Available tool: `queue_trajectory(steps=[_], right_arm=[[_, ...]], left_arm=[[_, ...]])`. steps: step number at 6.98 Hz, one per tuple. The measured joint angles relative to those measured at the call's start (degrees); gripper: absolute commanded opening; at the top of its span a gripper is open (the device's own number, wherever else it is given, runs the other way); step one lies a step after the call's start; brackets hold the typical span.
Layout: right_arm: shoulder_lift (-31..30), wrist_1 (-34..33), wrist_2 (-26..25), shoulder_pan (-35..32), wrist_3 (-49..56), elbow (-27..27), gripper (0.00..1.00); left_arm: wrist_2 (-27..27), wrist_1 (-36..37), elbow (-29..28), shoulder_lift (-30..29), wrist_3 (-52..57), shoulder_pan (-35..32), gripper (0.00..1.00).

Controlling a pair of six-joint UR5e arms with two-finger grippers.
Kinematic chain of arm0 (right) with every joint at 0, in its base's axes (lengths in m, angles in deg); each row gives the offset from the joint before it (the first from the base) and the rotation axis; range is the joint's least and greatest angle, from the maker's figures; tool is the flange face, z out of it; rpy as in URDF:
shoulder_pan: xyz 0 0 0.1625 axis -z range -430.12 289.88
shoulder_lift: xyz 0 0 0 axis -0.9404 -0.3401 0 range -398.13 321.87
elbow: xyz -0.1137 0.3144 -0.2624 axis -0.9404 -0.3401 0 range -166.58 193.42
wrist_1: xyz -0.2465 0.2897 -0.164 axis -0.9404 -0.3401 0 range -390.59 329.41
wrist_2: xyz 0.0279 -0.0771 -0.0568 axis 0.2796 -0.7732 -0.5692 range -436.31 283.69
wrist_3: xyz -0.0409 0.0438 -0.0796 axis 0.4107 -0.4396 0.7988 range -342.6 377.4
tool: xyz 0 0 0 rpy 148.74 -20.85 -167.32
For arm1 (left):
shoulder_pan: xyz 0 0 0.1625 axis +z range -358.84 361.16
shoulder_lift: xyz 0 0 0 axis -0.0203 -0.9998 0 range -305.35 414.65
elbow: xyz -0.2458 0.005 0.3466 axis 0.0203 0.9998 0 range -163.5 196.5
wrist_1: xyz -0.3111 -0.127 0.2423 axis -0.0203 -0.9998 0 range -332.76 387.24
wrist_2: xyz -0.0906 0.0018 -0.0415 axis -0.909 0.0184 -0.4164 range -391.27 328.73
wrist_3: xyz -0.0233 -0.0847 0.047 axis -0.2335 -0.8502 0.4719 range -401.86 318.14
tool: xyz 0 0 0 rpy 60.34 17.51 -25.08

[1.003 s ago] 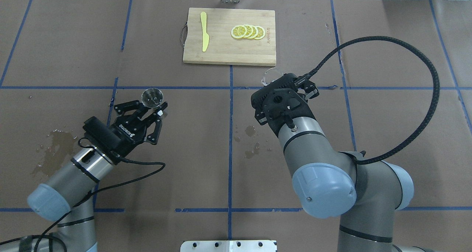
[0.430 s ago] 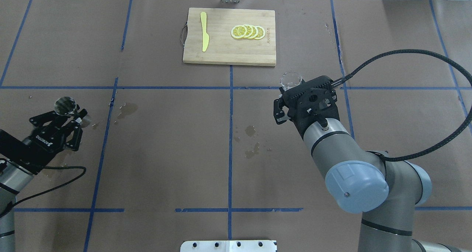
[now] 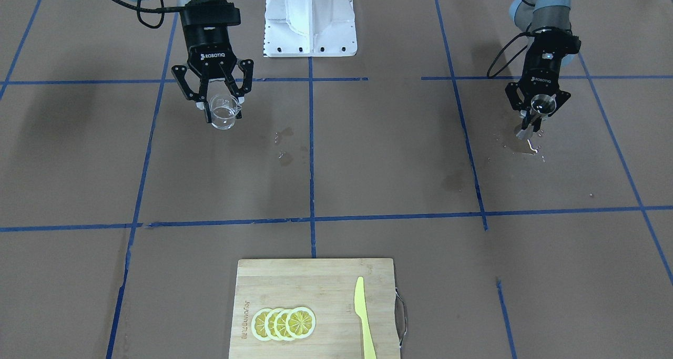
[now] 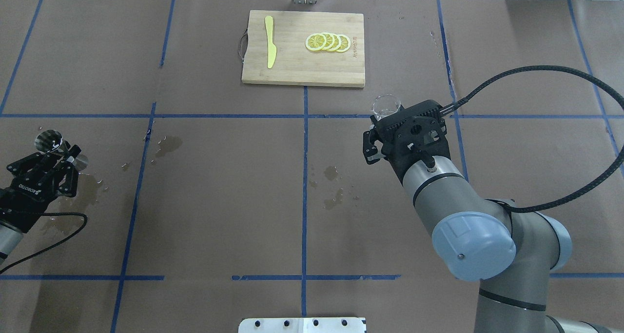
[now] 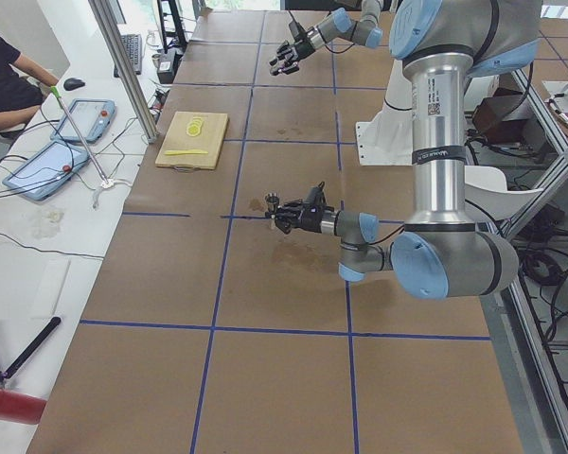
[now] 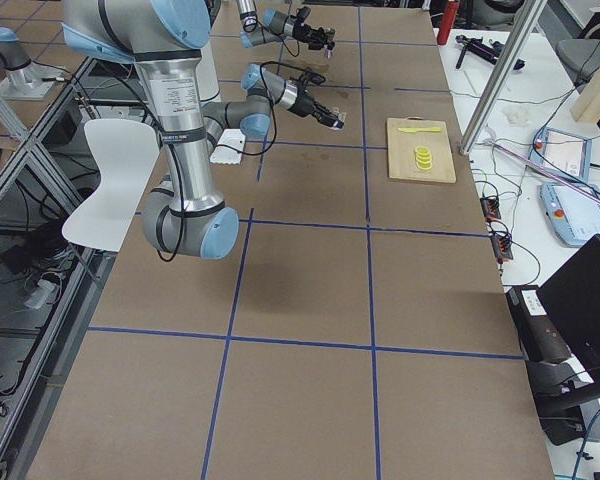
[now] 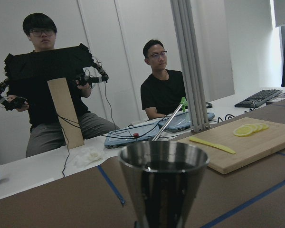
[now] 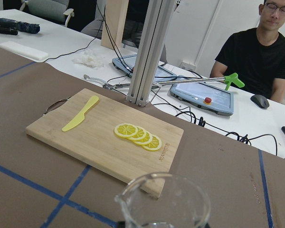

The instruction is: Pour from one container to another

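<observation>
- Currently the small clear glass beaker cup [image 4: 385,105] hangs over the table [image 4: 243,201], clamped in the right end effector [image 3: 223,116].
- Left end effector [image 4: 61,151] grips the shiny steel hourglass jigger [image 4: 48,140], well apart.
- Pouring seemingly needs both brought together, lip above jigger.

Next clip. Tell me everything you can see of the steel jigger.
The steel jigger is a shiny, polished hourglass measure: two cones joined at a narrow waist. The left gripper is shut on that waist and holds it roughly upright, one open mouth facing up. It sits near the left end of the table, beside a wet patch. Nothing else touches it. I cannot tell whether its lower rim rests on the table, or whether there is liquid inside.
</observation>
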Motion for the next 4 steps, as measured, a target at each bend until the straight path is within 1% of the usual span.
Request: queue_trajectory(steps=[3, 4], right_arm=[[-0.01, 0.05, 0.3, 0.04, -0.02, 0.0, 0.0], [-0.01, 0.03, 0.39, 0.06, -0.01, 0.0, 0.0]], left_arm=[[1.07, 2.65, -1.09, -1.9, -14.36, 0.66, 0.0], [2.31, 3.84, -1.35, -2.18, -14.66, 1.03, 0.0]])
